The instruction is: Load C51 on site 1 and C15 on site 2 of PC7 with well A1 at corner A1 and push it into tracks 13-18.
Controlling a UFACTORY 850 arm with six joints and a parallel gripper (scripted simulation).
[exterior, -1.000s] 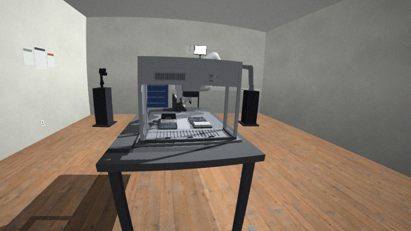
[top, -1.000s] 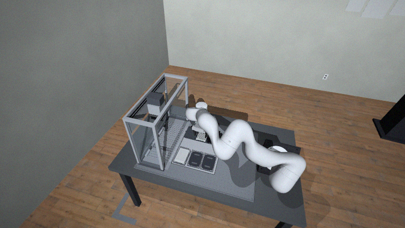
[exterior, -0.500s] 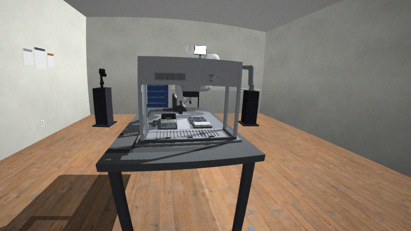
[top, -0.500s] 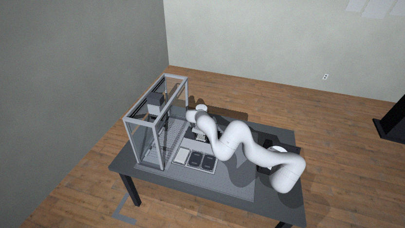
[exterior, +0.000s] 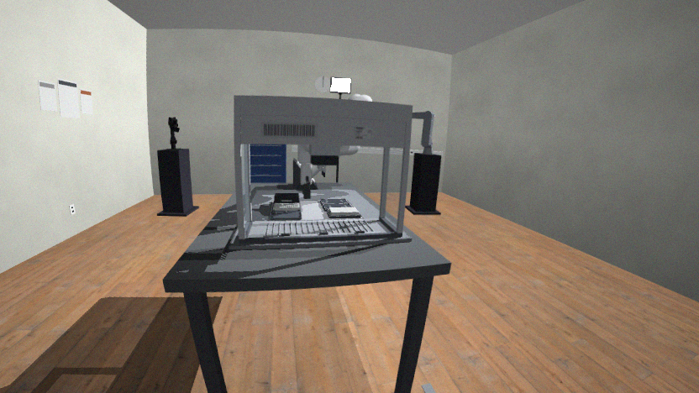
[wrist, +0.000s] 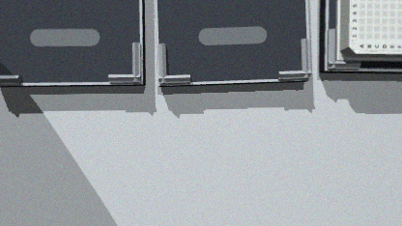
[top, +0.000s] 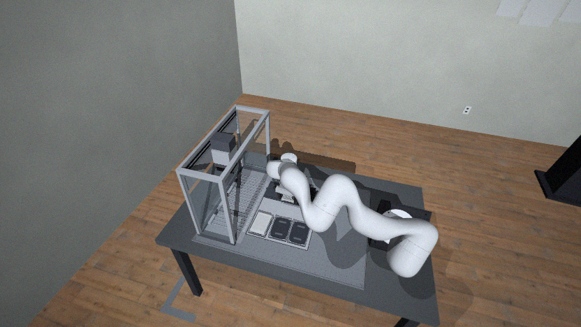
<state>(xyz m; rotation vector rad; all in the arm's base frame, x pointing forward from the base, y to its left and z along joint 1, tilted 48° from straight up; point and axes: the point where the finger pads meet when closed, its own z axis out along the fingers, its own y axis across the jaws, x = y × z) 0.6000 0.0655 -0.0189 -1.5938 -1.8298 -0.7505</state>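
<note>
Hand point(exterior: 307, 191) fully open, holding nothing; it hangs low over the grey apron point(wrist: 232, 164) between carrier and nests; fingers out of the wrist view. Wrist view: two dark empty nests point(wrist: 232, 39), point(wrist: 68, 39) side by side, and at right a nest with the white fine-well plate point(wrist: 379, 24) seated in it. Carrier point(exterior: 286, 205) sits on the apron in front of the rails point(exterior: 312, 227), carrying plates; the arm point(top: 325, 203) hides it from above. All on the tabletop point(top: 390, 284).

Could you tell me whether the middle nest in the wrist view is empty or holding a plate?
Empty: the middle nest shows only its bare dark floor between its corner locators.
</note>
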